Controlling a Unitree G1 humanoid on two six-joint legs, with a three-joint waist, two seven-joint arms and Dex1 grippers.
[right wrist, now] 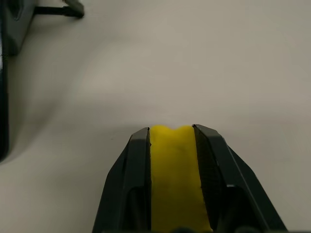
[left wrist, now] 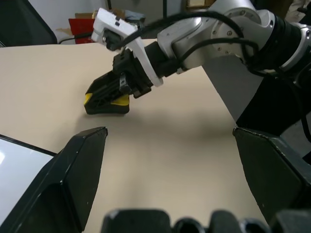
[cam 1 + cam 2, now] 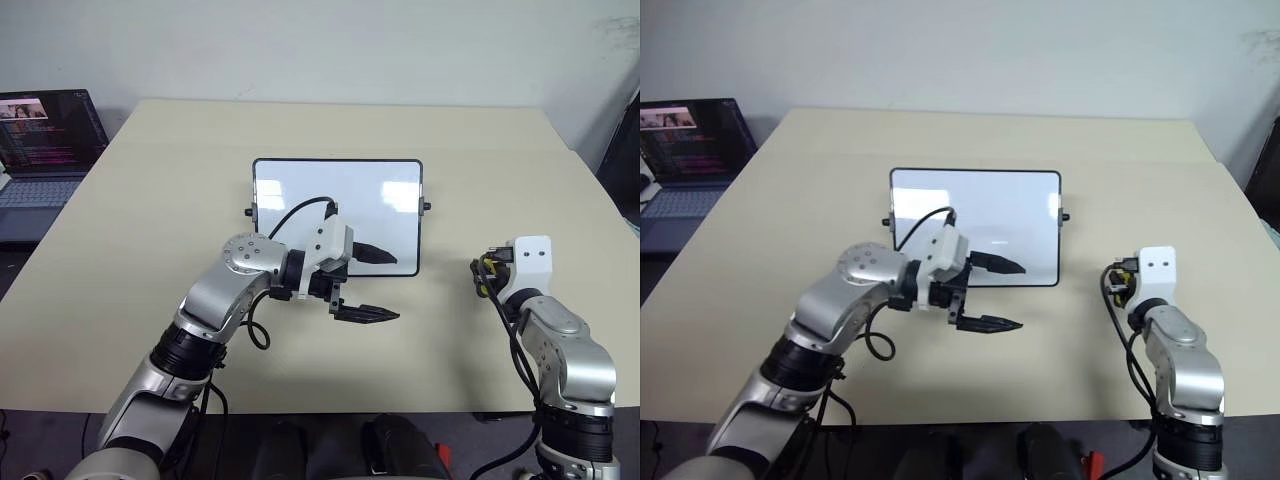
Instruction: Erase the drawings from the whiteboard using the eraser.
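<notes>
Yellow foam fills my right claw (image 1: 172,141): both fingers are clamped on the eraser (image 1: 175,179), which I hold low over the bare beige counter (image 3: 150,220), well to the right of the whiteboard (image 3: 337,195). My left claw (image 3: 372,285) is spread wide and empty, one finger over the board's near right corner, the other over the counter just in front of its near edge. The board stands propped up at the middle of the counter, and its white face looks clean to me; I find no red drawings on it, though my left claw hides a small patch. I judge the wiping essentially done, with only setting the eraser down left. A laptop (image 3: 45,140) sits off the far left.
</notes>
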